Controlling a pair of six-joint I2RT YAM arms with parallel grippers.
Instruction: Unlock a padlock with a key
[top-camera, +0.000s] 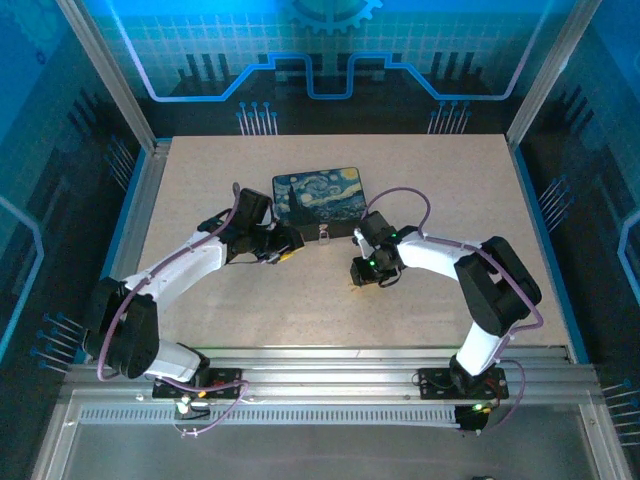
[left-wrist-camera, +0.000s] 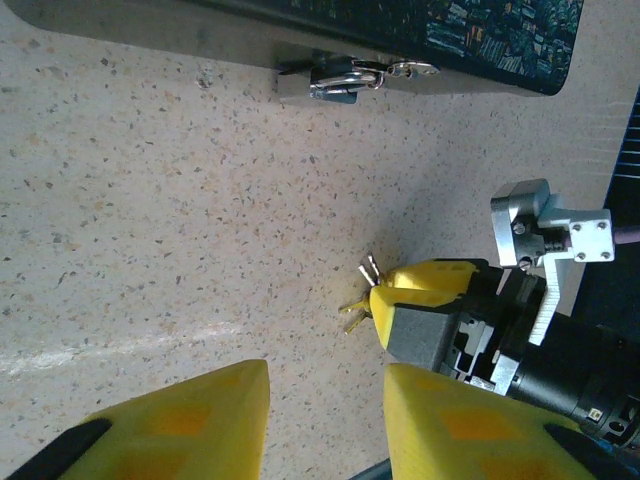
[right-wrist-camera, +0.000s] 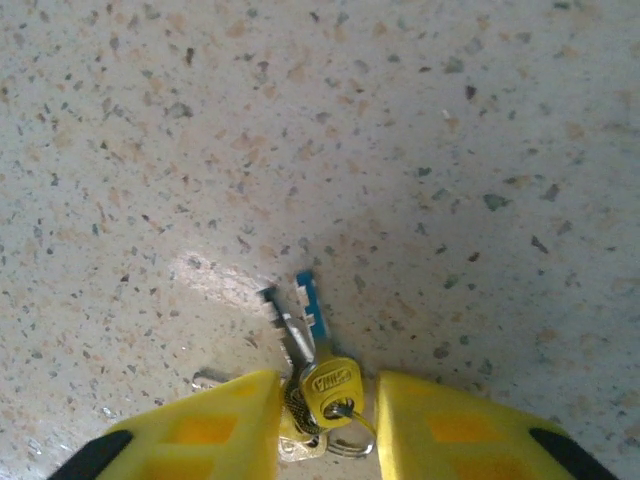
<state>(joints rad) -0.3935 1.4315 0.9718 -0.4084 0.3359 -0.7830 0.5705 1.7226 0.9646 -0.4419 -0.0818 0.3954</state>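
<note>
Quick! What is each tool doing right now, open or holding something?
Left tool: open, holding nothing.
Right tool: around the key; whether it grips cannot be told.

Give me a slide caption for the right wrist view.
Key bunch sits between the yellow fingertips of the right gripper, speckled tabletop beyond.

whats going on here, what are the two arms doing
The right gripper is down at the table, its fingers on either side of the bunch of keys; whether it has actually clamped them can't be told. The left gripper hovers open and empty close by, facing the padlock, which sits at the front of the painted box. No key is in the lock yet.
</note>
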